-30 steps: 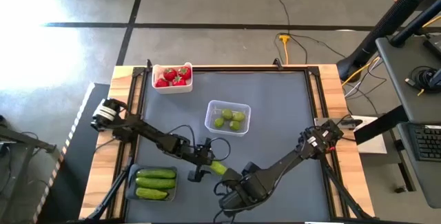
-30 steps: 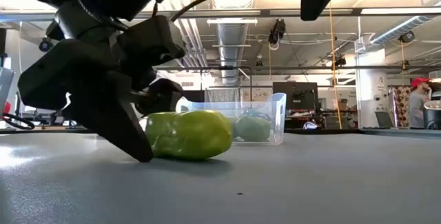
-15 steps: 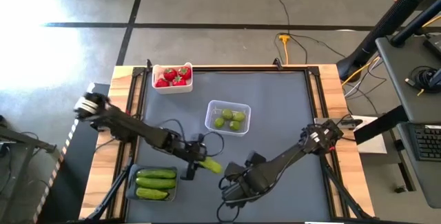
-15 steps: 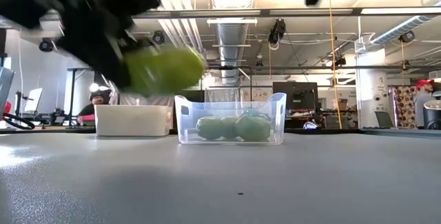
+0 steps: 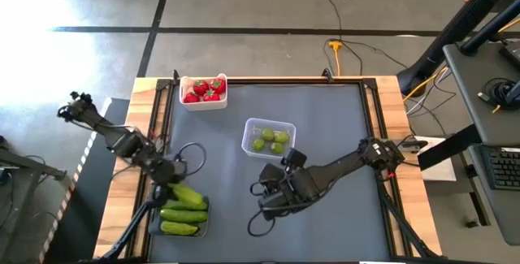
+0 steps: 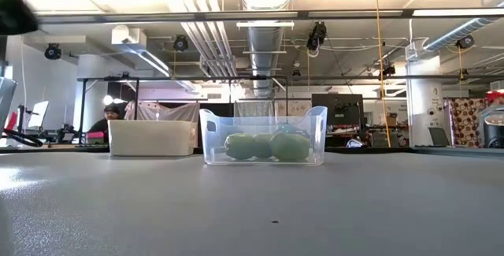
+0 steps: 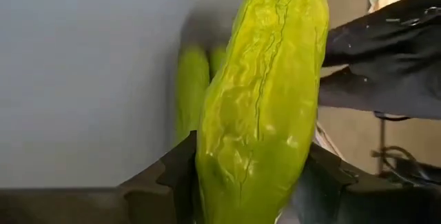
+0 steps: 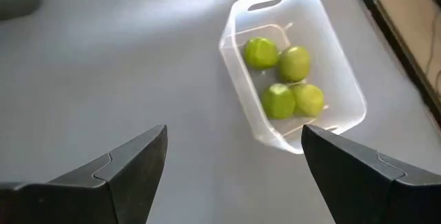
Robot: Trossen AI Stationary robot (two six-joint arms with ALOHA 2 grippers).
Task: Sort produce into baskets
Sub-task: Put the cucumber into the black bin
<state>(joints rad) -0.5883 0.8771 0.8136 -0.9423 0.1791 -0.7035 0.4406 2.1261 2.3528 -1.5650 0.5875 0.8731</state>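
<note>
My left gripper (image 5: 173, 178) is shut on a glossy green cucumber (image 5: 187, 193) above the dark tray (image 5: 156, 218) at the near left, where three cucumbers (image 5: 182, 216) lie. The held cucumber fills the left wrist view (image 7: 265, 93). My right gripper (image 5: 272, 192) is open and empty above the mat, near the clear tub (image 5: 269, 138) of yellow-green fruits (image 8: 282, 79). The white tub (image 5: 203, 92) at the far left holds strawberries (image 5: 205, 88). My left gripper pinches the cucumber between its two fingers, one finger (image 7: 176, 176) on each long side (image 7: 220, 162). The fingers lie across it, near one end. The cucumber juts forward from the fingers, lifted clear over the tray.
The clear tub (image 6: 264, 136) and the white tub (image 6: 152, 138) stand on the grey mat in the low view. Wooden table edges and black frame rails border the mat. Bare mat lies at the near right. A person sits far behind the table.
My left gripper has lifted the cucumber off the mat and carried it toward the table's left edge, over the dark tray. My right gripper has moved up and toward the far edge, nearer the clear tub.
</note>
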